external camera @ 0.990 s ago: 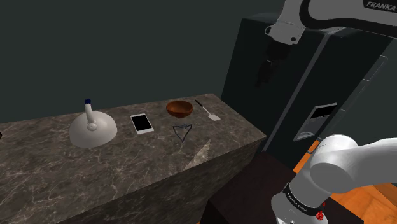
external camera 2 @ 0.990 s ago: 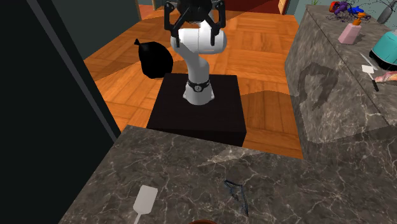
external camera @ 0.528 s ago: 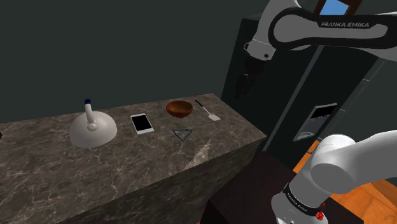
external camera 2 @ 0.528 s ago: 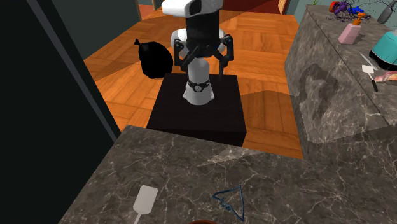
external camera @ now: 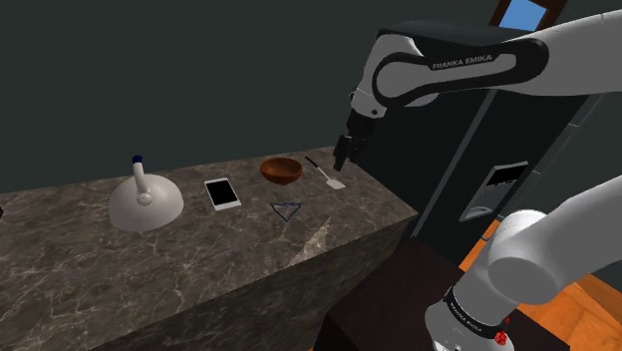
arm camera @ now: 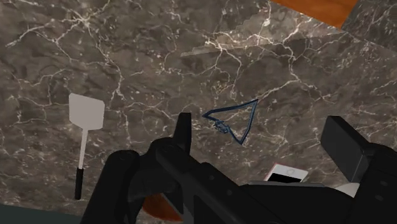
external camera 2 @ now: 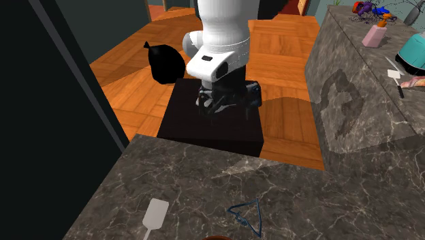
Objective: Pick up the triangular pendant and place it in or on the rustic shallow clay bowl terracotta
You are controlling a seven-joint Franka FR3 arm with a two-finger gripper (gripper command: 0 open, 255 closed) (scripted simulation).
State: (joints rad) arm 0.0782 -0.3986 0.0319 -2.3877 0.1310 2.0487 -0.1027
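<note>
The triangular pendant (external camera: 286, 208) is a thin blue wire outline lying flat on the dark marble counter (external camera: 199, 259); it also shows in the second exterior view (external camera 2: 246, 214) and the wrist view (arm camera: 233, 119). The brown shallow bowl (external camera: 282, 170) stands just behind it on the counter. My black gripper (external camera: 342, 157) hangs in the air above the counter's right end, off to one side of the spatula and to the right of the bowl. In the wrist view my gripper (arm camera: 264, 137) is open, its fingers well apart, with the pendant far below between them.
A white spatula (external camera: 329, 175) with a dark handle lies right of the bowl, also seen in the wrist view (arm camera: 84, 116). A white phone (external camera: 221, 192) and a white dome with a handle (external camera: 146, 199) sit further left. A tall dark cabinet (external camera: 468, 150) stands behind the arm.
The arm has swung down and to the shoulder view's left, from in front of the dark cabinet to above the counter's end. The pendant settled flat a second ago and lies still since.
</note>
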